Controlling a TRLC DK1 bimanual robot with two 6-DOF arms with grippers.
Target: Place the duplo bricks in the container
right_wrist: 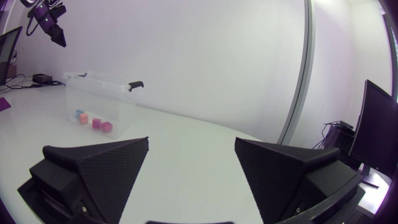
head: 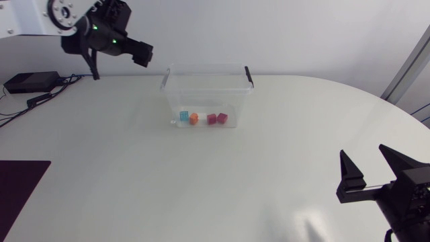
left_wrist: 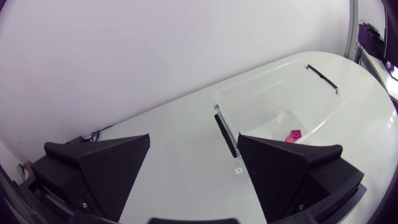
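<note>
Left pincer [left_wrist: 194,142]: hangs spread wide and empty, high beside the clear box [head: 205,69]. Right pincer [head: 364,160]: sits apart too, empty, near the table [head: 134,175] edge. 4 bricks [head: 211,119] (1 blue, 1 orange, 2 pink): lie inside the box, along its near wall.

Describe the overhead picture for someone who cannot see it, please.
A clear plastic box stands on a white table, holding a blue brick, an orange brick and two pink bricks. Left fingers, open, are off the box's far left corner; right fingers, open, at the table's near right.
</note>
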